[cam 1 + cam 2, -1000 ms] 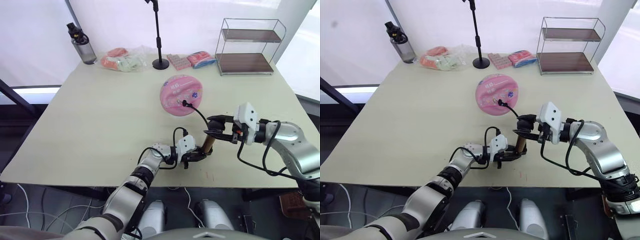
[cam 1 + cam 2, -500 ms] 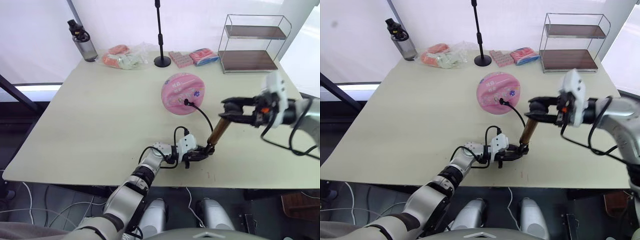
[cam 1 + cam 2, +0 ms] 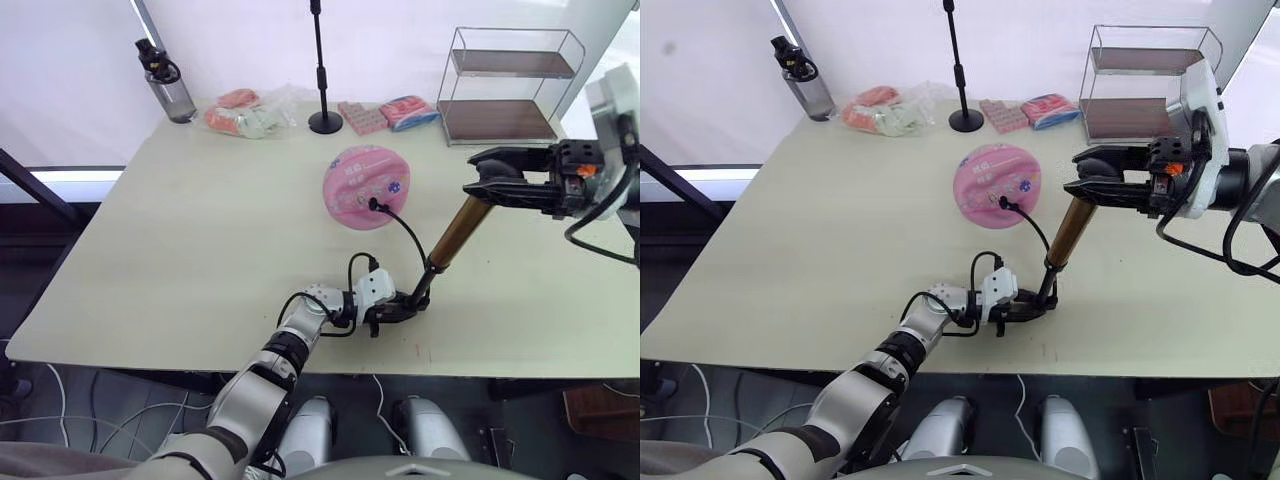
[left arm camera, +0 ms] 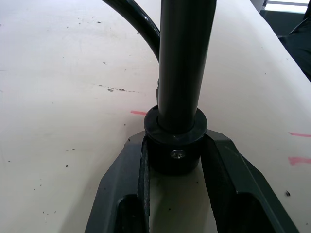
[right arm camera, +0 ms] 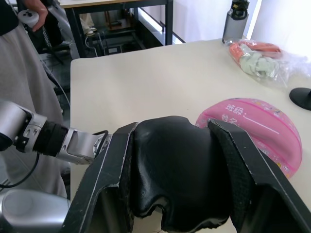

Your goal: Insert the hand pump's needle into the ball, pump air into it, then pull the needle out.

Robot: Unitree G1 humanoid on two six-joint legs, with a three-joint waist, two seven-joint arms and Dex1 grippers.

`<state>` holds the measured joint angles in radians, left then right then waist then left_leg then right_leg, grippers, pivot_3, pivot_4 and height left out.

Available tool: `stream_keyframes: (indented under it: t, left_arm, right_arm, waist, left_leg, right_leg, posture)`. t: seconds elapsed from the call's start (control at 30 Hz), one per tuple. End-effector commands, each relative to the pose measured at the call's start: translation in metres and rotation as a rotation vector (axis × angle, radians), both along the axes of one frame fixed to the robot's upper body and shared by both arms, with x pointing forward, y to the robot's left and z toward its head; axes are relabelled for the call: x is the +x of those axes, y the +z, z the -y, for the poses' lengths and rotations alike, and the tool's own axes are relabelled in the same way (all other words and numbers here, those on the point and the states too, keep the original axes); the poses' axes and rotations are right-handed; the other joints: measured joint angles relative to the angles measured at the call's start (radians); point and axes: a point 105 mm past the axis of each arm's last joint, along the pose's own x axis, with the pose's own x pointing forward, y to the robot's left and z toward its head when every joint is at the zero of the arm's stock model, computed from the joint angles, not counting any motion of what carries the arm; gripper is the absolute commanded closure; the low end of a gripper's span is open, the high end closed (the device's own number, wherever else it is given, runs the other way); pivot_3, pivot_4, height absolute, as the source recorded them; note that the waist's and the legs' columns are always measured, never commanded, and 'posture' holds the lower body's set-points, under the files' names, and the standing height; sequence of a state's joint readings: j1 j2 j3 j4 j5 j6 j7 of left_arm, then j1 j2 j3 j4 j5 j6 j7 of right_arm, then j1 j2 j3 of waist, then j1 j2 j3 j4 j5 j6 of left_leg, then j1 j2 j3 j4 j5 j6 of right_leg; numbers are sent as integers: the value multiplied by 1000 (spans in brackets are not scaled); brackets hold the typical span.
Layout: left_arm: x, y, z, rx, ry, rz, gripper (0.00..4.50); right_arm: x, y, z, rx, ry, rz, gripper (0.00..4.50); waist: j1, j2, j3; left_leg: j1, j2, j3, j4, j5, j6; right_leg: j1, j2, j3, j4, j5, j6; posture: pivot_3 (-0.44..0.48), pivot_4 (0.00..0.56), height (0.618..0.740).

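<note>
The pink ball (image 3: 366, 187) lies saggy in the middle of the table. The hand pump's black hose (image 3: 405, 232) curves from the pump's low end to a black fitting (image 3: 372, 205) stuck in the ball; the needle itself is hidden inside. My left gripper (image 3: 408, 303) rests on the table, shut on the pump's bottom collar (image 4: 176, 145). The gold barrel (image 3: 456, 230) is tilted up to the right, drawn out along a black rod (image 3: 427, 280). My right gripper (image 3: 482, 186) is raised and shut on the black handle (image 5: 175, 170).
At the back stand a water bottle (image 3: 165, 85), a clear bag of packets (image 3: 245, 115), a black stand pole (image 3: 320, 70), pink packets (image 3: 385, 115) and a wire shelf (image 3: 505, 90). A person (image 5: 19, 73) stands beyond the table's left side.
My right gripper has risen up and to the right with the handle, pulling the gold barrel out along its rod. The left gripper and the ball have stayed put.
</note>
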<state>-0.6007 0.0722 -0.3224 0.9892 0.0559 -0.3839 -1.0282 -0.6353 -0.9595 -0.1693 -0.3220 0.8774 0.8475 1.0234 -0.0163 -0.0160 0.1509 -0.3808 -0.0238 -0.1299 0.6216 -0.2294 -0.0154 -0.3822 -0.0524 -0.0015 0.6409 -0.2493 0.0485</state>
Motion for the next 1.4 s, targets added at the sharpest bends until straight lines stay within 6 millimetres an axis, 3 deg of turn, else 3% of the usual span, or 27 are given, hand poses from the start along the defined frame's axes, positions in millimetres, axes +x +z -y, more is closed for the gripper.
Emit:
stream_keyframes:
  t: [0.03, 0.23, 0.43, 0.57, 0.6, 0.8, 1.13, 1.3, 1.4]
  left_arm:
    - [-26, -54, -31, 165, 32, -188, 3413]
    - [-26, -54, -30, 167, 31, -184, 3413]
    - [-26, -54, -30, 162, 35, -182, 3413]
    - [-27, -54, -30, 160, 38, -187, 3413]
    - [-27, -55, -30, 161, 38, -188, 3413]
    - [-27, -55, -31, 163, 39, -190, 3413]
    - [-27, -56, -32, 166, 42, -195, 3413]
    - [-28, -56, -32, 167, 40, -196, 3413]
    - [-28, -57, -33, 168, 43, -196, 3413]
  right_arm:
    - [-3, -36, -9, -98, 33, -22, 2704]
    - [2, -120, -24, -185, 25, -106, 2704]
    - [5, -168, -39, -221, -2, -113, 2704]
    - [2, -193, -32, -294, 0, -121, 2704]
    - [1, -189, -31, -280, -1, -118, 2704]
    - [3, -114, -29, -94, 9, -39, 2704]
    - [-6, -19, -17, -32, 25, 100, 2704]
    - [-12, 11, -14, -24, 34, 147, 2704]
    - [-11, 18, -14, -13, 22, 157, 2704]
  waist:
    - [-1, 0, -1]
    - [-3, -7, -9]
    - [-4, -9, -16]
    - [-4, -8, -19]
    - [-4, -8, -20]
    - [-2, -8, -20]
    - [3, 0, -9]
    - [2, 3, -5]
    - [2, 3, -5]
  left_leg:
    - [0, 0, 0, 0, 0, 0]
    - [3, 1, 1, 0, 0, 0]
    - [5, 2, 0, 0, 0, 0]
    - [6, 2, 0, 0, 0, 0]
    - [6, 2, 0, 0, 0, 0]
    - [6, 2, 0, -2, 0, 0]
    - [1, -1, -2, -2, 0, 0]
    - [1, -1, -1, -2, 0, 0]
    - [1, -1, -1, -2, 0, 0]
  right_leg:
    - [0, 0, 0, 0, 0, 0]
    - [3, 1, 0, 0, 0, 0]
    - [4, 2, 0, 0, 0, 0]
    - [4, 2, 0, 1, 0, 0]
    - [4, 2, 0, 1, 0, 0]
    - [5, 2, 0, 0, -1, -1]
    - [1, 0, 0, 0, -1, 0]
    - [1, 0, -1, 0, -1, 0]
    - [1, 0, -1, 0, -1, 0]
  posture:
    - [0, 150, 731]
    - [0, 150, 731]
    - [0, 150, 731]
    - [0, 150, 731]
    - [0, 150, 731]
    - [0, 150, 731]
    - [0, 150, 731]
    - [0, 150, 731]
    - [0, 150, 731]
